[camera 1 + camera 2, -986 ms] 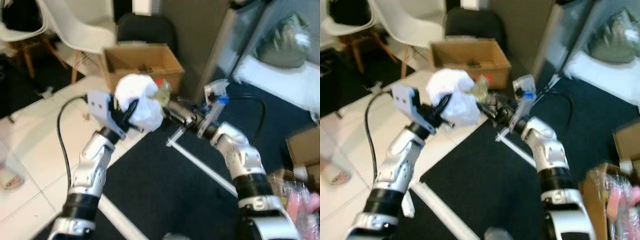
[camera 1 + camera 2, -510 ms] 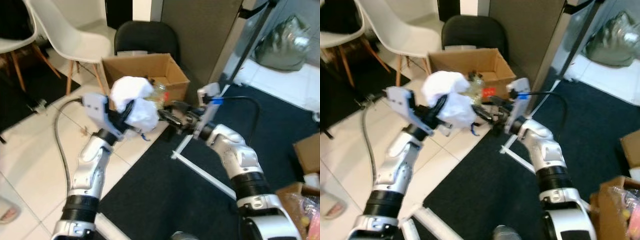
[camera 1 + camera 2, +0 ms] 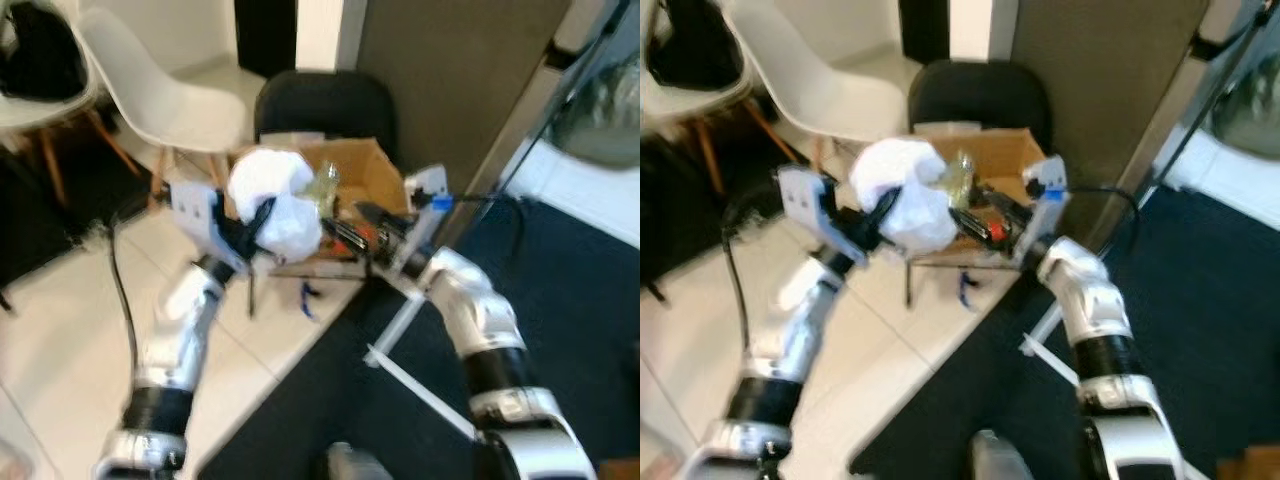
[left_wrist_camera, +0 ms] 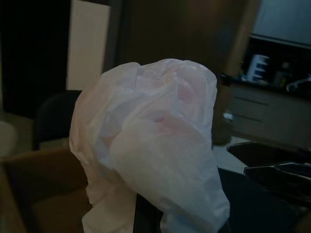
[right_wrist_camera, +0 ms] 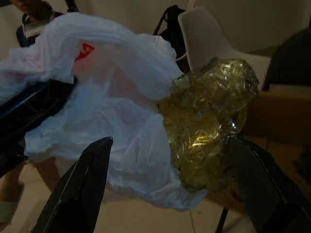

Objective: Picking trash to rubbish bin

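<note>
My left gripper [image 3: 256,222] is shut on a crumpled white plastic bag [image 3: 270,200], held up; the bag [image 4: 150,145] hides its fingers in the left wrist view. Just right of it, my right gripper [image 3: 345,222] is open and empty, beside a wad of yellowish clear plastic [image 3: 325,185]. That wad [image 5: 209,131] sits beyond the two open black fingers [image 5: 80,189], pressed against the white bag [image 5: 97,97]. An open cardboard box [image 3: 385,160] stands on a black chair directly behind and below both grippers.
The black chair's back stands behind the box and a white chair [image 3: 160,90] to its left. Dark carpet [image 3: 570,330] with a white strip [image 3: 415,385] lies on the right, pale tiles [image 3: 60,330] on the left. A small blue scrap [image 3: 308,295] lies before the box.
The camera has moved forward, so the cardboard box is now right behind the grippers. My left gripper keeps the same hold on the bag.
</note>
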`<state>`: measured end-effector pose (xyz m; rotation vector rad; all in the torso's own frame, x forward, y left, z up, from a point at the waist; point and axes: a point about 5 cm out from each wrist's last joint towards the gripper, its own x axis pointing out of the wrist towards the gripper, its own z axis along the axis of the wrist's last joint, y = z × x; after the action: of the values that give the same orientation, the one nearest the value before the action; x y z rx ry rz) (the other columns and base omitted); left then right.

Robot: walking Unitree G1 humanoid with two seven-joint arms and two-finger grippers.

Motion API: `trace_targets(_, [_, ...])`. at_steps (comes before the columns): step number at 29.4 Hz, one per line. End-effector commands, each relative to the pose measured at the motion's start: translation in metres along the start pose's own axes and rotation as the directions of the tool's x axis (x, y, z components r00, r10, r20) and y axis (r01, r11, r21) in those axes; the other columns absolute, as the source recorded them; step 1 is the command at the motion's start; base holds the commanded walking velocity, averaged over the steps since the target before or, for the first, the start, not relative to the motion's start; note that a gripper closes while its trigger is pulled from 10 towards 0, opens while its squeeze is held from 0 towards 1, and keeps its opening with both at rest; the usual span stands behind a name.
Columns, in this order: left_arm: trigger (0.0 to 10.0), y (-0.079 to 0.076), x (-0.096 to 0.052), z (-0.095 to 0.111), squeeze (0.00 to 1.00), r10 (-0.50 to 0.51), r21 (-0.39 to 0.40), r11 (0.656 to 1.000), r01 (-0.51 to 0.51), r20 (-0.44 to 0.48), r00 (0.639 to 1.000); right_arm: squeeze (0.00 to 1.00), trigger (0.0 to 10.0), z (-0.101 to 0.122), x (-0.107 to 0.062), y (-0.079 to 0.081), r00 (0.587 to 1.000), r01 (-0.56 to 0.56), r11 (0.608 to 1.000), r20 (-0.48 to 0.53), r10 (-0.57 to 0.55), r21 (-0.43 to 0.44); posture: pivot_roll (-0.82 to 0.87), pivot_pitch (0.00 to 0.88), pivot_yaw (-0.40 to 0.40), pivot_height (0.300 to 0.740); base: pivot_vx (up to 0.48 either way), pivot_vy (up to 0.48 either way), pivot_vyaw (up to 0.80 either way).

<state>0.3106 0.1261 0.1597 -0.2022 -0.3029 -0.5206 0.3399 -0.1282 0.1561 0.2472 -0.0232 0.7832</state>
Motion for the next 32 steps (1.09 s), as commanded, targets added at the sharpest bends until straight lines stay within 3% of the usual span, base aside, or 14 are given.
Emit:
trace_targets(1, [10.0,0.001,-0.003,-0.004,0.00,0.010,-0.015,1.000,-0.010,-0.011,1.000,0.00,10.0,-0.003,0.001,0.002,1.000,-0.006,1.000,-0.010,0.006,0.006,-0.02,0.000,-0.049,0.740,0.480,0.000,0.00])
trace_targets(14, [10.0,0.004,-0.003,-0.004,0.00,0.040,-0.024,0.999,-0.040,-0.022,0.999,0.00,10.0,-0.004,0.002,0.002,1.000,-0.004,1.000,-0.028,0.004,0.002,-0.02,0.000,-0.049,0.740,0.443,0.000,-0.77])
trace_targets(25, [10.0,0.006,-0.005,-0.001,0.00,0.064,-0.017,0.998,-0.064,-0.012,0.998,0.00,10.0,-0.004,0.001,0.002,1.000,-0.002,1.000,-0.028,0.002,0.002,-0.02,0.000,-0.047,0.740,0.000,0.000,-0.75])
trace_targets(32, [10.0,0.021,-0.013,0.006,0.00,0.140,0.006,0.990,-0.140,-0.006,0.990,0.00,10.0,-0.003,0.001,0.002,1.000,-0.002,1.000,-0.019,0.001,-0.008,-0.02,0.000,-0.044,0.740,0.000,0.000,0.00])
